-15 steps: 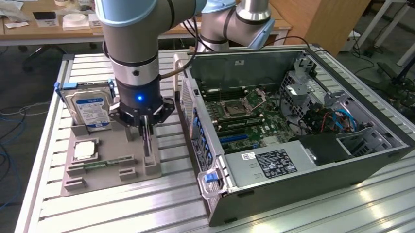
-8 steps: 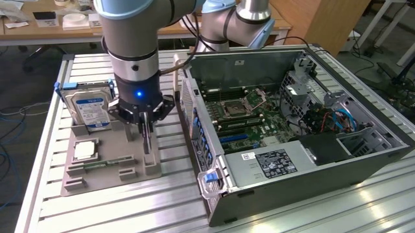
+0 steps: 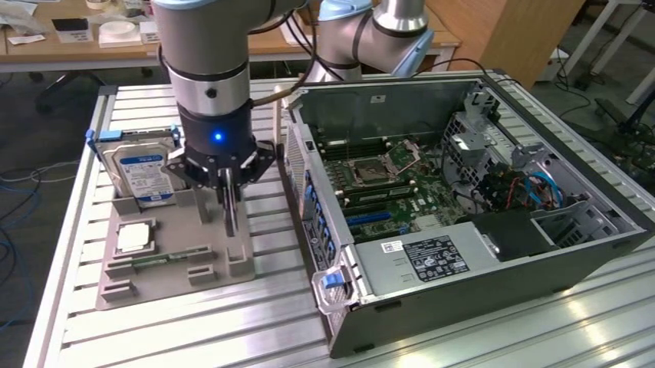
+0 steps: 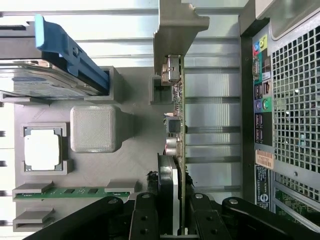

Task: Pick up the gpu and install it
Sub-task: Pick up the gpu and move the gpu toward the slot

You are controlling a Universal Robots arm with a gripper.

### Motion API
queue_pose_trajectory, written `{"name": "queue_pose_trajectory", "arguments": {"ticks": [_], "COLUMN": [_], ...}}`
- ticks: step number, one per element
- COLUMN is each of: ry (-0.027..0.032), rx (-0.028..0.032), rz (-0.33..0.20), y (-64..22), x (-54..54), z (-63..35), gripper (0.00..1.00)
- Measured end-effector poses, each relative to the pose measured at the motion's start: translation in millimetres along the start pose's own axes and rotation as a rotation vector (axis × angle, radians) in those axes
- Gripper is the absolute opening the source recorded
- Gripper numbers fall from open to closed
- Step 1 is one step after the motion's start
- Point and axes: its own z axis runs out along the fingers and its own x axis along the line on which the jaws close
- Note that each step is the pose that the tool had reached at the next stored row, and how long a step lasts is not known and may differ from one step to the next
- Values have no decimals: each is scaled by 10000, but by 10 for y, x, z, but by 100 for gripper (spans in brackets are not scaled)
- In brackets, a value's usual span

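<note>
1. Gripper [image 3: 227, 188] is clamped narrow on the gpu [image 4: 182, 115]; the card stands upright.
2. In the exterior view, the gpu sits over the grey tray [image 3: 184, 230], at nine o'clock from the open computer case [image 3: 511, 284].
3. Hard drive [image 3: 143, 172] is at nine o'clock from the gripper.

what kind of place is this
Likely a robotics lab or test bench for PC assembly: a robot arm stands over a grey parts tray holding a hard drive, beside an open computer case on a slatted metal table, with cluttered desks behind.
</note>
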Motion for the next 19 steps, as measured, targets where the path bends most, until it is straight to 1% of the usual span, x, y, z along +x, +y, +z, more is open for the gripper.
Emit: {"name": "queue_pose_trajectory", "arguments": {"ticks": [12,16,19], "ry": [4,6,6], "rx": [-109,-134,-142], "rz": [-1,-1,-1], "y": [12,16,19], "x": [1,1,1], "z": [-154,-205,-236], "gripper": [28,28,28]}}
